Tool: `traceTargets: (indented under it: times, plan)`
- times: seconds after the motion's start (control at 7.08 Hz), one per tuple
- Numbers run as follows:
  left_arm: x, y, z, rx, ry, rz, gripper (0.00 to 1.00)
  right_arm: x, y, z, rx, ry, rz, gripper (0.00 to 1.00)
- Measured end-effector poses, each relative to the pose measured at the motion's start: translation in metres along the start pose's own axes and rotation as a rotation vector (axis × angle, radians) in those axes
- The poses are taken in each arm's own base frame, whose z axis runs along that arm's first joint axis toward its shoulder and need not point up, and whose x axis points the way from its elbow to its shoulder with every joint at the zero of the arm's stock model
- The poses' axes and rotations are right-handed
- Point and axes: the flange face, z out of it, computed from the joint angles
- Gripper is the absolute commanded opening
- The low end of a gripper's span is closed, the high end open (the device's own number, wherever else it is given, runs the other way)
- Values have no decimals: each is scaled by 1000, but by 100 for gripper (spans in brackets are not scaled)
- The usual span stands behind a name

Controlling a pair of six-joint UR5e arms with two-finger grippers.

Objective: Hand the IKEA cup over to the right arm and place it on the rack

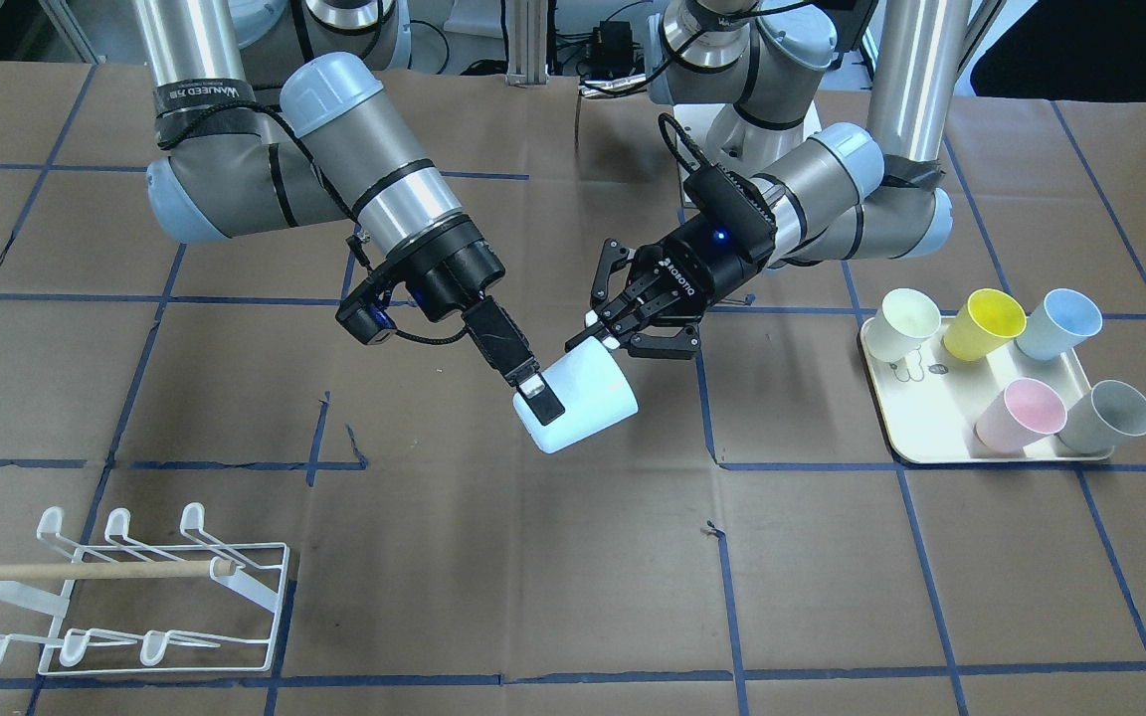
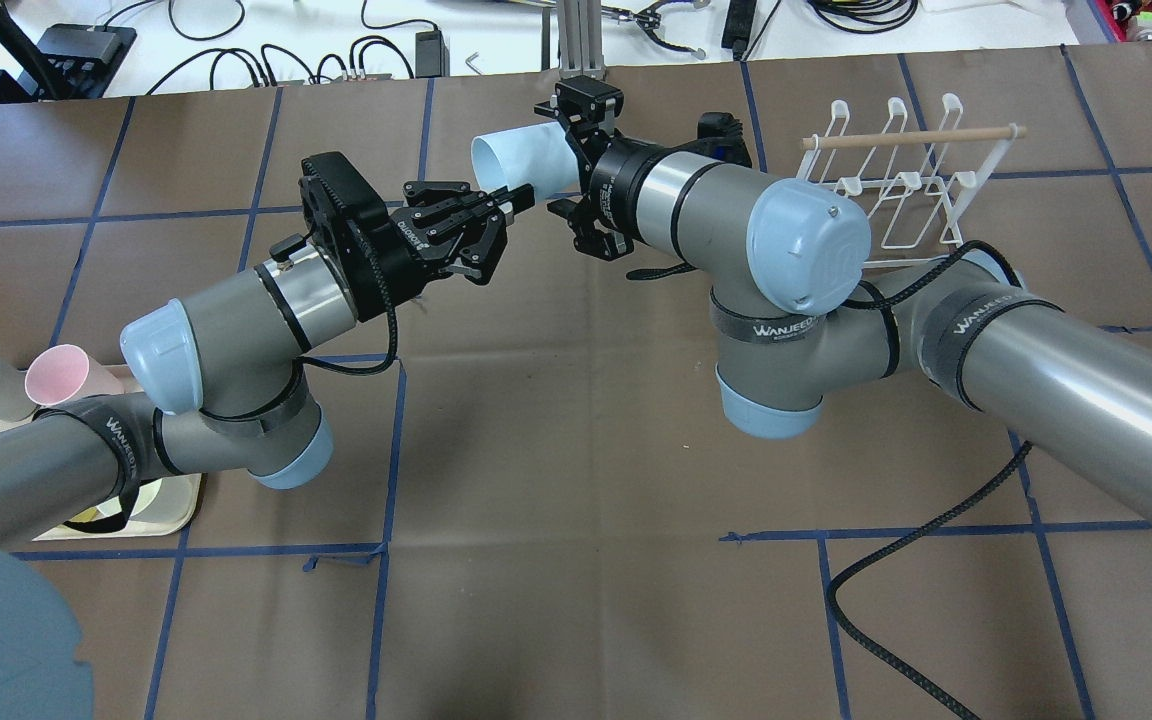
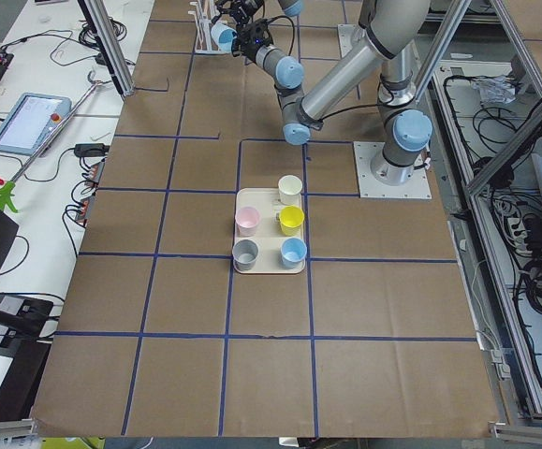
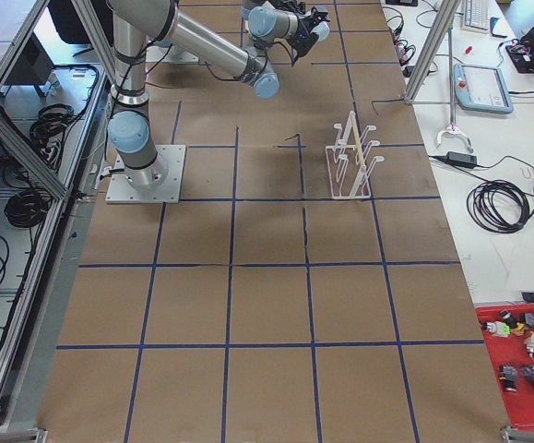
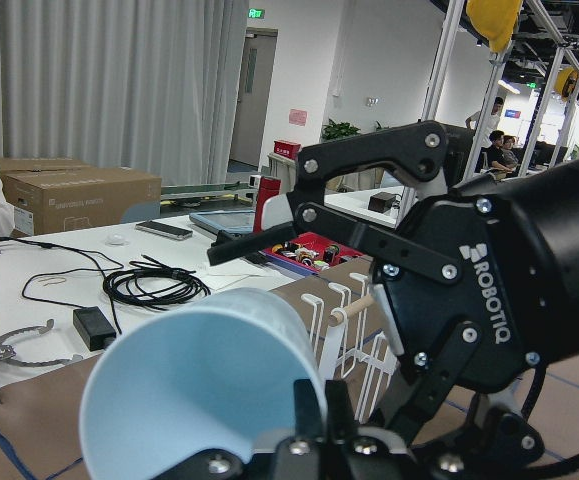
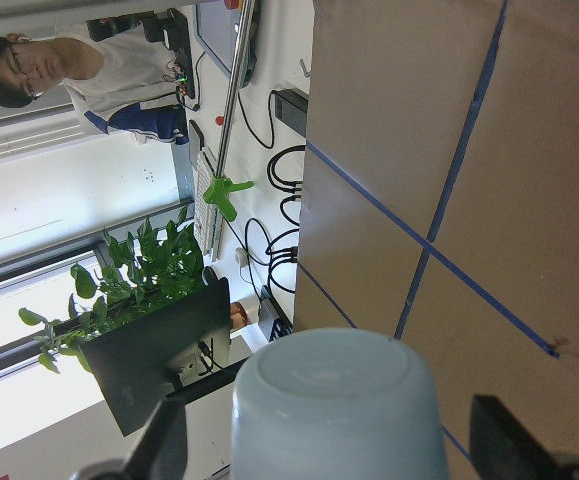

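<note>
A pale blue IKEA cup (image 1: 583,408) hangs on its side above the table's middle, between both grippers. My right gripper (image 1: 543,398) is open around its base end; the right wrist view shows the cup's bottom (image 6: 334,400) between its two fingers (image 6: 499,445). My left gripper (image 1: 601,333) is shut on the cup's rim, and the cup's open mouth (image 5: 199,390) faces the left wrist camera. In the overhead view the cup (image 2: 516,160) lies between the left gripper (image 2: 516,200) and the right gripper (image 2: 571,160). The white wire rack (image 1: 280,577) with its wooden dowel stands on my right, apart from both.
A cream tray (image 1: 941,428) on my left side holds several cups standing upright: cream, yellow (image 1: 981,323), blue, pink and grey. The rack also shows in the overhead view (image 2: 896,190). A thick black cable (image 2: 896,560) trails over the table under the right arm.
</note>
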Motion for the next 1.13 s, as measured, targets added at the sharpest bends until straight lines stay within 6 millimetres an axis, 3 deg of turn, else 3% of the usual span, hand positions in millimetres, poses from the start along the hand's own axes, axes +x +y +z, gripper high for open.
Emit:
traceTargets:
  times: [0.57, 0.85, 1.13]
  plan:
    - [0, 0, 0, 0, -1, 0, 6, -3, -1, 4, -2, 3, 1, 96]
    - [0, 0, 0, 0, -1, -1, 6, 1, 2, 8, -8, 14, 2, 92]
    - [0, 0, 0, 0, -1, 0, 7, 3, 4, 10, -13, 19, 1, 82]
